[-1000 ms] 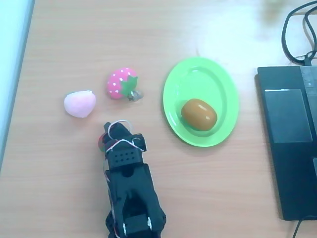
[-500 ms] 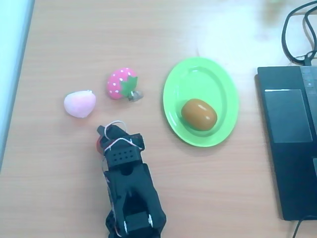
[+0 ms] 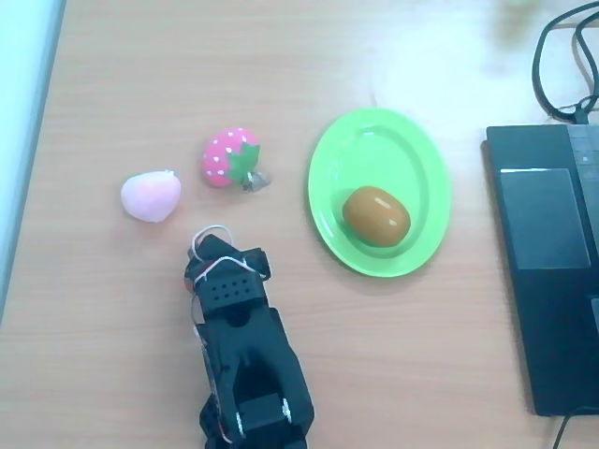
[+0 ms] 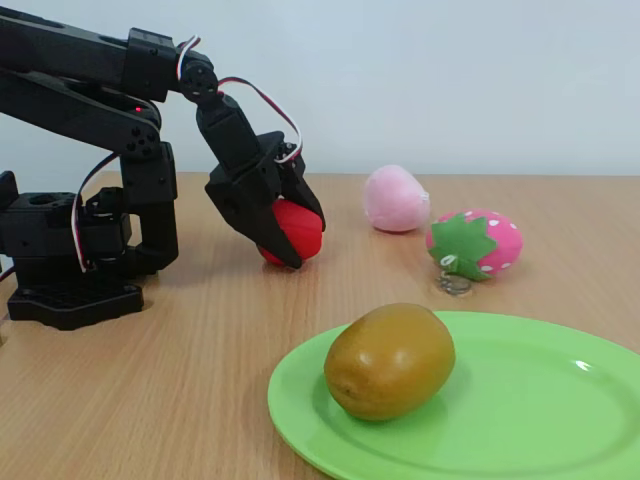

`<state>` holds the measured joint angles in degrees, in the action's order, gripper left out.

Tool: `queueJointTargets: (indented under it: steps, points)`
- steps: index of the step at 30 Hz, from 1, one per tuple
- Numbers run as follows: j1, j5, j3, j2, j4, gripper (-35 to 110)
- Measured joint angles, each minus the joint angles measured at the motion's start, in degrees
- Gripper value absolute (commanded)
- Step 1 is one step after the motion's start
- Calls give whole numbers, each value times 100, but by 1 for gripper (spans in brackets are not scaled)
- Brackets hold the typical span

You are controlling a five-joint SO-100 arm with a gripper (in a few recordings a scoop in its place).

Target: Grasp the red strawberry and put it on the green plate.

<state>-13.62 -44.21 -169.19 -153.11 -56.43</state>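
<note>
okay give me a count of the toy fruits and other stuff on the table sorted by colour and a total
Red: 1, the red strawberry in the gripper
Pink: 2, the dotted strawberry and the pale peach
Brown: 1, the kiwi
Green: 1, the green plate
Black: 1, the laptop
Total: 6

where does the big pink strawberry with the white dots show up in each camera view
Overhead view: the pink strawberry lies upper left of centre, left of the green plate.
Fixed view: the pink strawberry lies right of centre, behind the green plate.
Shared landmark: the pale pink peach toy lies beside it.
</note>
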Motion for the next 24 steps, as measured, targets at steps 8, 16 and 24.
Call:
queueJointTargets:
  steps: [8,16,24]
  points:
    - [35,352,9,-18,132,15]
    - [132,861,18,-149,475,10]
    - [141,896,9,-149,510,6]
